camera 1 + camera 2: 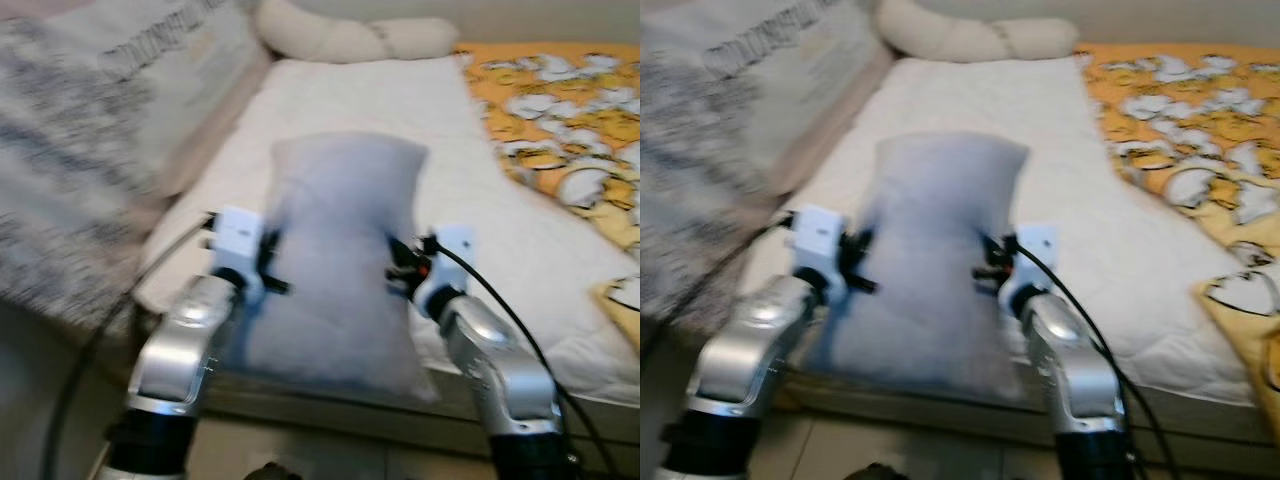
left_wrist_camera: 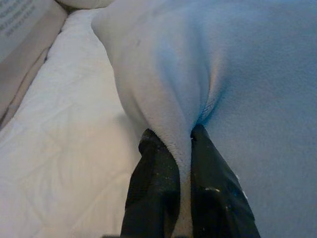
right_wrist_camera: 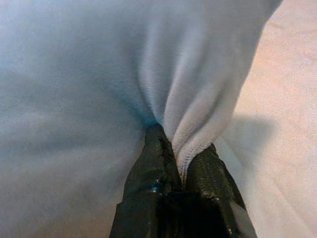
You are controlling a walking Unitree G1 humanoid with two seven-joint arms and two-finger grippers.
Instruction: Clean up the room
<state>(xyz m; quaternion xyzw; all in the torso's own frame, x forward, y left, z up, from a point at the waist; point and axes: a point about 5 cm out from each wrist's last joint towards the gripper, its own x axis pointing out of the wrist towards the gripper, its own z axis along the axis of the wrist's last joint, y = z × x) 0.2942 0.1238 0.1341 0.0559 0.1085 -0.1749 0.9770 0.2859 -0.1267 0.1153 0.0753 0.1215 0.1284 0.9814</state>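
Over bed [image 1: 520,250], pillow [image 1: 340,250] (both sides pinched).

**Soft cloth, black claws, brushed silver arms**

You're looking at a pale blue pillow [image 1: 340,260] in soft, matt, fleece-like cloth, with a stitched seam along each pinched fold. Either side of the pillow, the left claw [image 2: 184,148] and right claw [image 3: 179,158] have fingers [image 2: 153,188] of black, slightly glossy plastic, scuffed with pale specks. Your arms [image 1: 190,340] are smooth silver metal with a satin sheen. Beneath the pillow, the bed [image 1: 520,250] carries a white quilted cover, matt and puckered. Beyond the pillow lies a cream plush bolster [image 1: 350,35]; a printed orange cloth blanket [image 1: 570,110] lies to its right.
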